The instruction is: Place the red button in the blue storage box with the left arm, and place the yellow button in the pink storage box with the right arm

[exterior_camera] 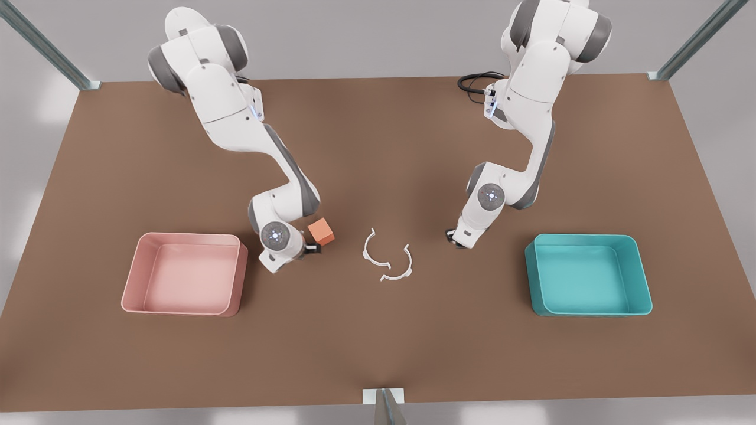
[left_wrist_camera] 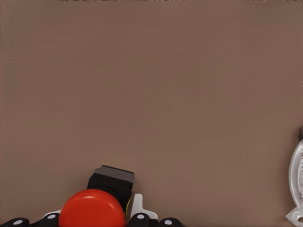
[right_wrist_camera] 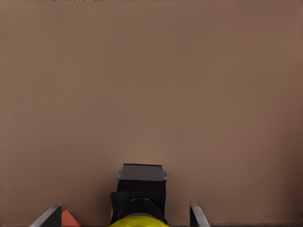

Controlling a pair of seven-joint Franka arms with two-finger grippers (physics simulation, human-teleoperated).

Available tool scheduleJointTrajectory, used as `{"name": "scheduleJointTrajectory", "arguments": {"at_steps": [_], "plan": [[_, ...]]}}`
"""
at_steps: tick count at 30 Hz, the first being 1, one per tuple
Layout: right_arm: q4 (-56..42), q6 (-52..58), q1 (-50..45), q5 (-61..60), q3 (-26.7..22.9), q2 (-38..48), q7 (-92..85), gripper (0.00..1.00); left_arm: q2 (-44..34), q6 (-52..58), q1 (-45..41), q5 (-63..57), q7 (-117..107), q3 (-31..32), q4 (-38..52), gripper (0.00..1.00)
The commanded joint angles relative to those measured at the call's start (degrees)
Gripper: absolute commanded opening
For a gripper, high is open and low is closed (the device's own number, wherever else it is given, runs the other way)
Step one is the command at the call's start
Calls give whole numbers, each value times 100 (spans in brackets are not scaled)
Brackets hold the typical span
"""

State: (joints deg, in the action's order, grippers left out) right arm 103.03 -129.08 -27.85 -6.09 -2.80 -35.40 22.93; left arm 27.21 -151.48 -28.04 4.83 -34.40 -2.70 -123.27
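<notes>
The red button (left_wrist_camera: 92,208), a red dome on a black base, sits between the white fingers (left_wrist_camera: 137,205) of my left gripper (exterior_camera: 458,241), which hug it on both sides. This gripper is low over the table on the front view's right, left of the teal-blue storage box (exterior_camera: 645,277). The yellow button (right_wrist_camera: 139,221) lies between the spread fingers (right_wrist_camera: 196,215) of my right gripper (exterior_camera: 310,248), with a gap on each side. That gripper is down by the table just right of the pink storage box (exterior_camera: 133,277). Both boxes hold nothing.
An orange cube (exterior_camera: 321,231) stands right beside the right gripper, its corner showing in the right wrist view (right_wrist_camera: 69,218). Two thin white open rings (exterior_camera: 387,255) lie mid-table between the arms. The brown table (exterior_camera: 378,342) stretches bare toward the front edge.
</notes>
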Motion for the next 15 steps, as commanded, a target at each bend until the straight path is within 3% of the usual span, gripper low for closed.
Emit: {"name": "scheduleJointTrajectory", "arguments": {"at_steps": [1, 3, 9, 15], "plan": [[226, -628, -2, -7, -1, 138, 1143, 100, -5, -40, 0, -8, -515, -2, 4, 58], [542, -917, -10, -7, 8, 252, 1143, 100, -5, -40, 0, -8, -524, -2, 22, 52], [1176, -1102, -89, -15, 43, 639, 1310, 100, -172, -31, 97, -8, -533, -11, 31, 49], [860, -1252, 42, 37, 25, 305, 1293, 100, -303, -5, 97, -17, -533, -72, 189, 42]]}}
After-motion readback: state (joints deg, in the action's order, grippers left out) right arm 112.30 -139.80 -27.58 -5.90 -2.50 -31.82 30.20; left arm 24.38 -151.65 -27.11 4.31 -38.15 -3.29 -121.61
